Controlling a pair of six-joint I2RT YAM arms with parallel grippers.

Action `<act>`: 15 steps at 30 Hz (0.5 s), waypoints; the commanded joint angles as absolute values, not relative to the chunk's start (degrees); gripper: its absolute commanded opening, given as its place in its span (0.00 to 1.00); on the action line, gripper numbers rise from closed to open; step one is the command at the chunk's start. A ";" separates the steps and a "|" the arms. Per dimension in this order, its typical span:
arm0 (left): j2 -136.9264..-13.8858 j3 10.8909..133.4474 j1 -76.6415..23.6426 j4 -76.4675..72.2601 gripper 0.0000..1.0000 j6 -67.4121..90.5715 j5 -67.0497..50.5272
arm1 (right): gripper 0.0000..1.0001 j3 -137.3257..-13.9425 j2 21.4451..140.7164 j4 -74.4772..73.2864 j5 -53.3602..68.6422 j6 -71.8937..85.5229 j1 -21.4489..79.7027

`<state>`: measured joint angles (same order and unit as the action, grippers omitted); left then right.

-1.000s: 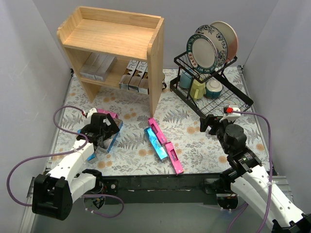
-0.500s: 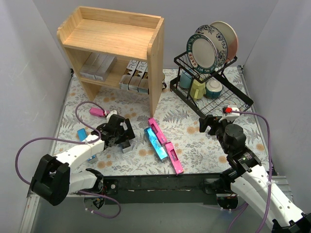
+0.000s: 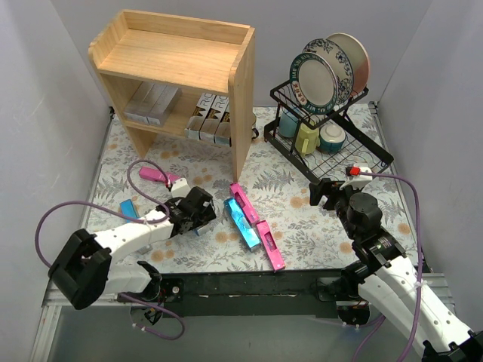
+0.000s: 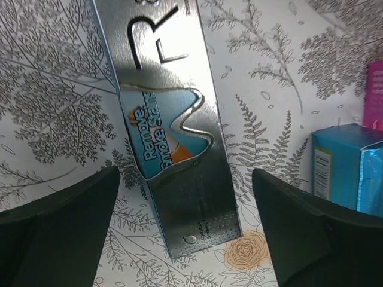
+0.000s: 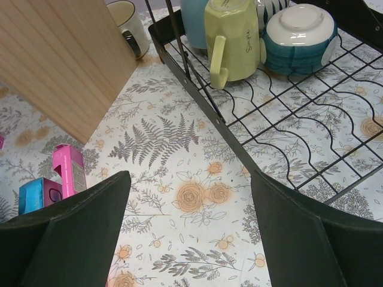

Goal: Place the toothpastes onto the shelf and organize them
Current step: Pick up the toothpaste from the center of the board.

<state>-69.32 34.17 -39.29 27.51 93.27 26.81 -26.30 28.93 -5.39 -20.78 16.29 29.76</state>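
The left gripper is hovering with its jaws spread wide, straddling a silver toothpaste carton that is lying flat on the floral table mat directly beneath it. Its fingers are standing clear of both long edges and gripping nothing, apparently lining up to close across the carton's narrow width. Just outside the right finger a teal-blue carton is lying, and past that the edge of a pink carton is showing. The right gripper is hanging open and empty over bare mat, seemingly waiting out of the way. Just ahead of it the black wire dish rack is carrying a yellow-green mug and a blue bowl. Far ahead of the left gripper, the wooden shelf is holding silver cartons and brown-gold cartons packed side by side on its lower tier, while the top tier is showing only bare wood.
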 commanded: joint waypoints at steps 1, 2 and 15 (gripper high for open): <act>-74.95 36.65 -43.15 30.23 0.91 100.54 32.51 | 0.89 -25.75 28.74 -2.11 -20.57 15.73 30.06; -76.10 37.52 -44.37 31.63 0.89 101.42 33.74 | 0.89 -25.75 28.83 -2.11 -20.74 15.73 30.06; -77.88 38.32 -48.51 37.88 0.54 111.53 36.74 | 0.89 -25.58 28.30 -2.11 -20.92 15.73 30.06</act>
<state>-80.09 38.63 -48.12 34.87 107.00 35.57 -25.36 28.82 -5.34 -20.78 16.29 29.76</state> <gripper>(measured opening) 0.570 0.894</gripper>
